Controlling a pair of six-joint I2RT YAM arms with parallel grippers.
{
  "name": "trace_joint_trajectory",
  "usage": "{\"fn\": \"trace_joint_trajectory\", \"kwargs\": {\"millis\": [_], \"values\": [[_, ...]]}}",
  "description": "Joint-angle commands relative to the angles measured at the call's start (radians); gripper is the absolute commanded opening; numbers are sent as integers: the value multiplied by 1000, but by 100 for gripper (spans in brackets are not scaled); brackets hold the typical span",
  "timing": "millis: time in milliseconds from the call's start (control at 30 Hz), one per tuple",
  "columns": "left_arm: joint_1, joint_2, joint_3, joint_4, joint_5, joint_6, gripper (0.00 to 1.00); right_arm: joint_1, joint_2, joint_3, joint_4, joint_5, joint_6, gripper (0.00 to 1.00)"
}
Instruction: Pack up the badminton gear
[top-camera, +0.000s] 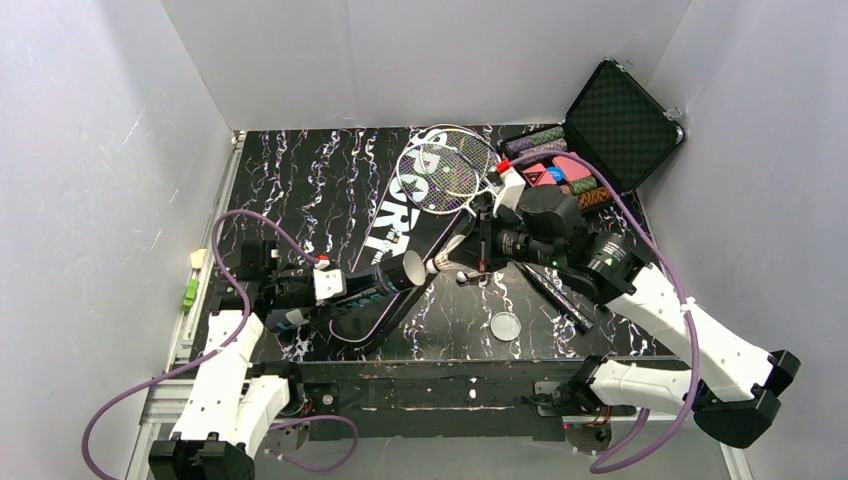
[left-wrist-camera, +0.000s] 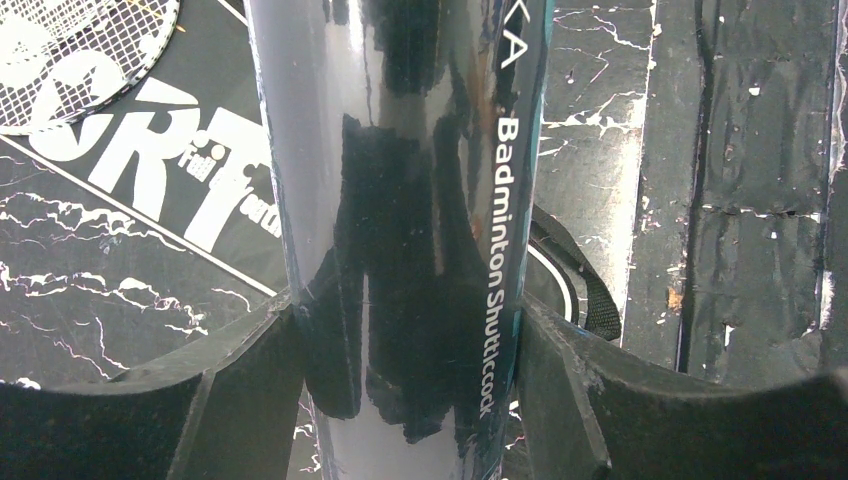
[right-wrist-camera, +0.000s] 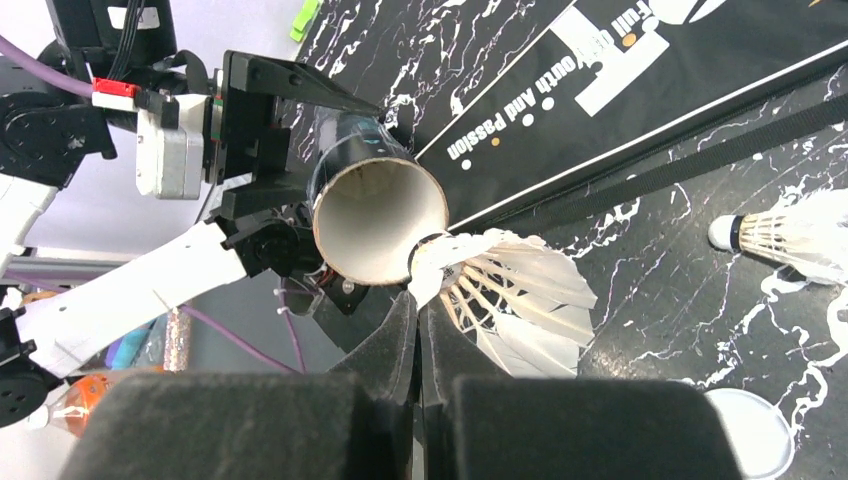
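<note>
Shuttlecock tube (top-camera: 375, 285), long and black, is lifted off the table (top-camera: 300, 170) by the left gripper (top-camera: 350, 290). Its fingers (left-wrist-camera: 230, 390) stand partly open and press the tube from both sides. The tube lies almost level above the "SPORT" bag (top-camera: 395, 215), and its open mouth is turned toward the right gripper (right-wrist-camera: 418, 310). The jaws of that gripper are closed nearly together and pinch the feather skirt of a white shuttlecock (right-wrist-camera: 500, 290). The cork tip of this one sits at the rim of the tube mouth. A second shuttlecock (right-wrist-camera: 790, 235) and a round white lid (top-camera: 505, 326) lie on the table close by.
</note>
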Motion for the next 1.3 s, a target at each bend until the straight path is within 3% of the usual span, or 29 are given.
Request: {"fn": "trace_joint_trajectory", "kwargs": {"millis": [0,567,867,1267], "values": [[1,-11,3,7,37,14,3,33,34,54,95,71,11,1],[3,10,20,33,57,-11,3,123,135,-7,318,18,88,1],[2,7,36,45,81,-60,3,124,184,0,304,-34,123,37],[2,-5,42,33,78,-54,3,103,1,17,212,49,81,54]]}}
